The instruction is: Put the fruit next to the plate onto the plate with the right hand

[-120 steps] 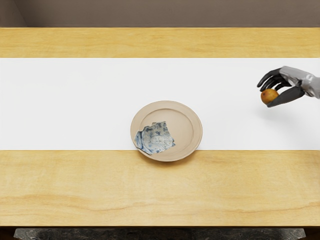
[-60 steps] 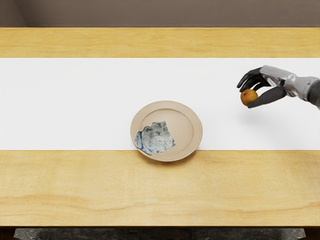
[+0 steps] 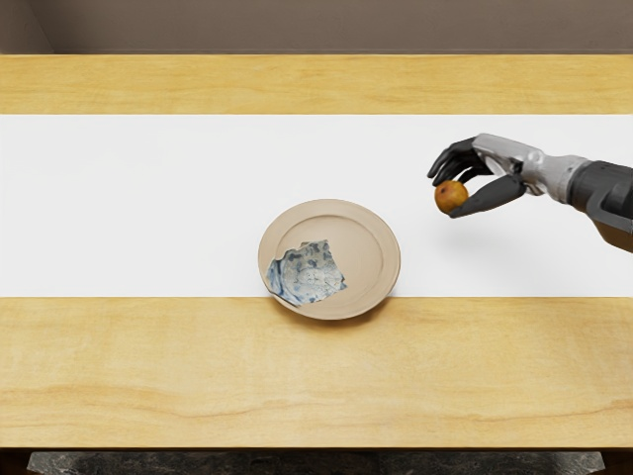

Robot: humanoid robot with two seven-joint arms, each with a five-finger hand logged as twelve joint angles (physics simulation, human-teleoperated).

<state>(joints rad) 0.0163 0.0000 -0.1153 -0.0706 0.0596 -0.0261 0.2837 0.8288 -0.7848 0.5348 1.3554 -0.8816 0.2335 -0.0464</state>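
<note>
One small orange fruit (image 3: 451, 196) is pinched in my right robot hand (image 3: 475, 176), with the dark fingers (image 3: 447, 161) and thumb curled round it, over the white strip (image 3: 148, 198) of the table (image 3: 297, 366). The tan plate (image 3: 368, 237) sits to its lower left, near but apart.

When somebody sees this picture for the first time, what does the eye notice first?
Probably the right robot hand, at the right over the white runner, shut on a small orange fruit. Next comes the tan plate in the middle, with a blue-grey patch on its lower left part.
</note>
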